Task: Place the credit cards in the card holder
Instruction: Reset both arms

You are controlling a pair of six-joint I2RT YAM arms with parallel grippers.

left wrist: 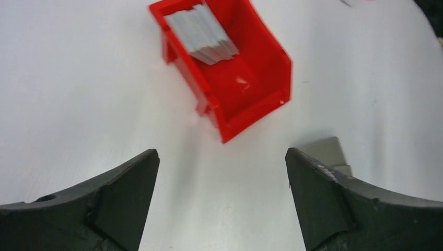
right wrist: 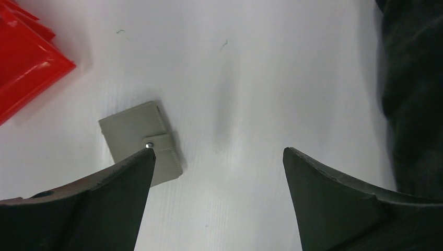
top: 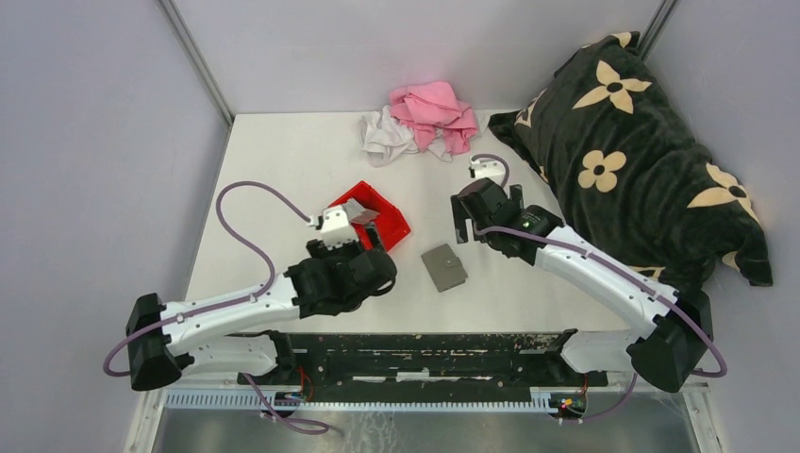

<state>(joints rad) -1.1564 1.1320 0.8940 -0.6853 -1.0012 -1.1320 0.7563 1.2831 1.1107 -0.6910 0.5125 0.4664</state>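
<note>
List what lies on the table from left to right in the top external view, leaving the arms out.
red bin with the credit cards inside → card holder → black flowered pillow. The pink and white cloths at the back span both bin and holder, so they are left out.

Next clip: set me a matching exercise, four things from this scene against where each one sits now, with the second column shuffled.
1 credit cards
2 card holder
3 pink cloth
4 black flowered pillow

A far edge of the table
B inside the red bin
C along the table's right side
D flat on the table, beside the red bin

Pairs: 1-B, 2-D, 3-A, 4-C
</note>
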